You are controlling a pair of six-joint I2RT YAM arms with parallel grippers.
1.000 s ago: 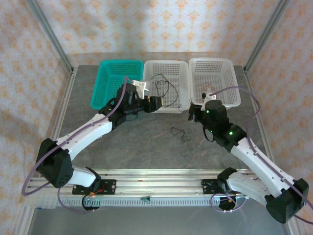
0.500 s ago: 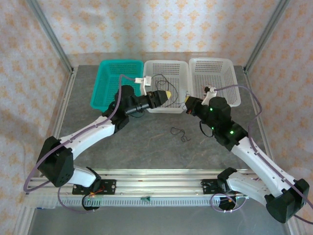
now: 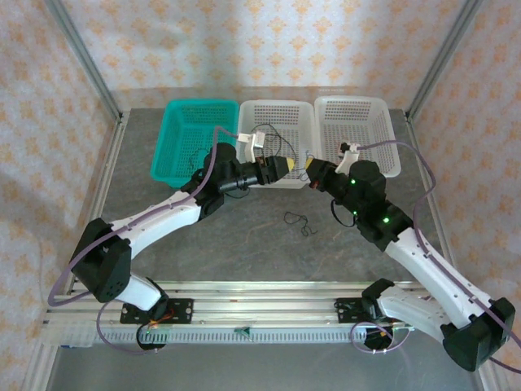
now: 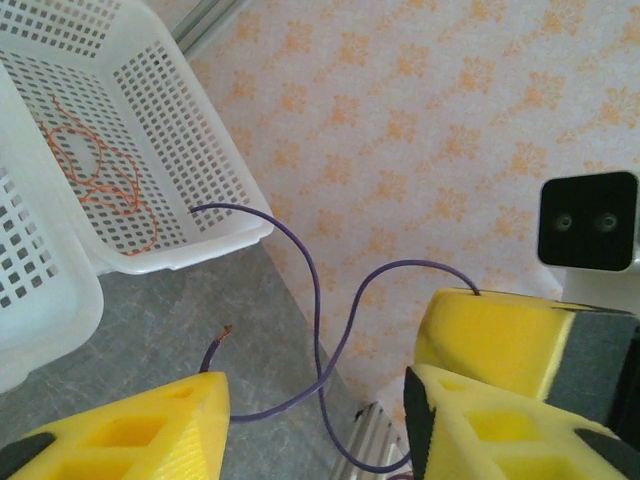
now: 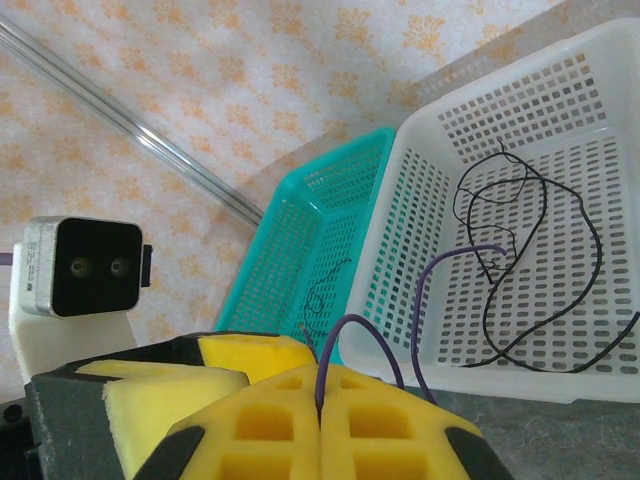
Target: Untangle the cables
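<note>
My right gripper (image 3: 312, 169) (image 5: 320, 395) is shut on a thin purple cable (image 5: 352, 320) that loops up from its yellow pads. My left gripper (image 3: 285, 166) (image 4: 310, 410) faces it at close range, open, and the same purple cable (image 4: 318, 300) crosses the gap between its fingers with its bare end above the table. A small black cable (image 3: 298, 221) lies loose on the table in front of both. Black cables (image 5: 520, 250) rest in the middle white basket, orange-red cables (image 4: 100, 180) in the right white basket, and a thin black wire (image 5: 325, 290) in the teal basket.
Three baskets stand in a row at the back: teal (image 3: 175, 151), middle white (image 3: 277, 103) and right white (image 3: 391, 138). Both grippers hang over the middle basket's front edge. A metal frame rail (image 3: 110, 187) borders the table on the left.
The left arm has swung right and the right gripper has risen toward the baskets, so the two now nearly meet. The left jaws have narrowed a little.
</note>
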